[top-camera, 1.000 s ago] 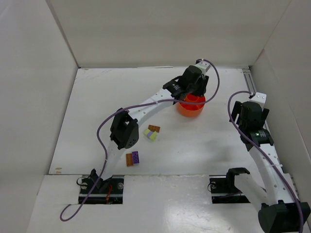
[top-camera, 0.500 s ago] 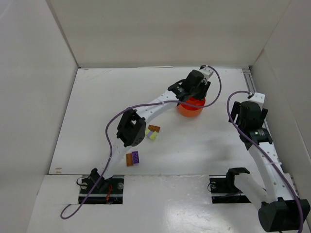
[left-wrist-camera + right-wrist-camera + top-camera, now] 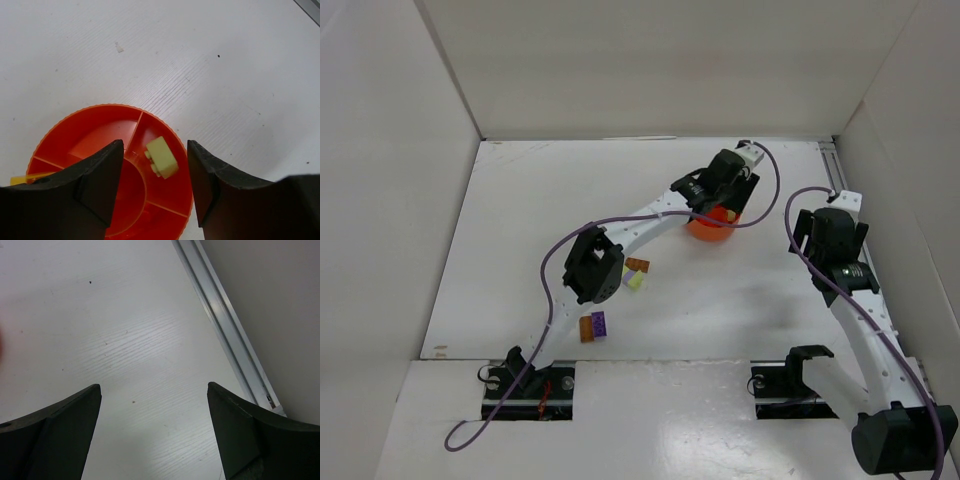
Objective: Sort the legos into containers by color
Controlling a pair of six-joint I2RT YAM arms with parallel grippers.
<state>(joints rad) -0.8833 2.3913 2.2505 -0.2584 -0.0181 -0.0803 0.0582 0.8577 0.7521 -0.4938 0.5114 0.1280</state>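
Note:
The round orange-red dish (image 3: 706,229) stands at the back middle of the table, partly under my left gripper (image 3: 728,180). In the left wrist view the dish (image 3: 95,125) lies below my open, empty left gripper (image 3: 155,145). A pale yellow-green brick (image 3: 161,156) lies loose in one compartment between the fingers. A yellow brick (image 3: 24,179) shows in another compartment at the left edge. Loose on the table are a brown-orange brick (image 3: 638,265), a pale yellow-green brick (image 3: 635,281), another brown-orange brick (image 3: 586,328) and a purple brick (image 3: 601,323). My right gripper (image 3: 830,232) is open and empty over bare table (image 3: 154,385).
White walls enclose the table on the left, back and right. A metal rail (image 3: 225,325) runs along the right wall, close to my right gripper. The left arm's elbow (image 3: 594,267) hangs right beside the loose bricks.
My left gripper has moved lower over the dish, and its elbow has moved right toward the loose bricks. The right arm has barely moved.

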